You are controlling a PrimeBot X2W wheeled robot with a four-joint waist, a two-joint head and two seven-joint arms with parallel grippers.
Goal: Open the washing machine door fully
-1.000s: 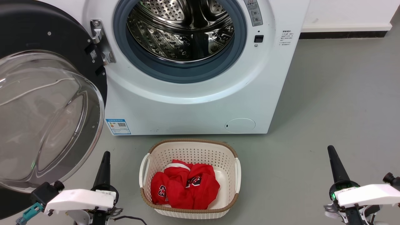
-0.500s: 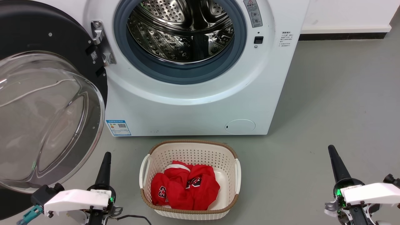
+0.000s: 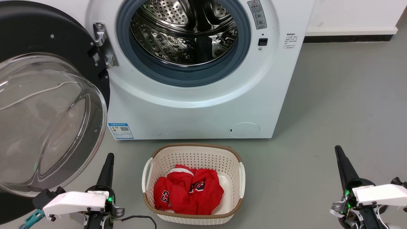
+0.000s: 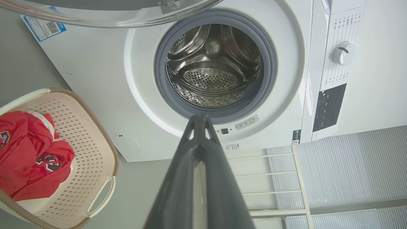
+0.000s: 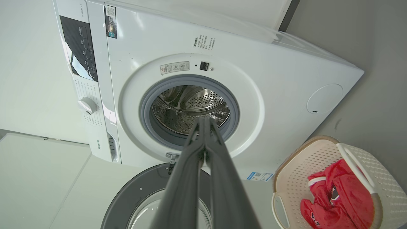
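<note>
Head view: we record the washing machine door [image 3: 47, 105] swung wide at the left of the washing machine [image 3: 197, 108], drum [image 3: 184, 31] exposed. Left gripper [image 3: 109, 156] and right gripper [image 3: 338, 149] hover low, fingers pressed together, holding nothing.

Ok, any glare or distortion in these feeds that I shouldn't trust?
Head view: reflections streak the glass of the washing machine door, and the steel drum glints. Left wrist view: the wide-angle lens bows the washing machine; the left hand looms large. Right wrist view: the control panel reflects bright patches.
</note>
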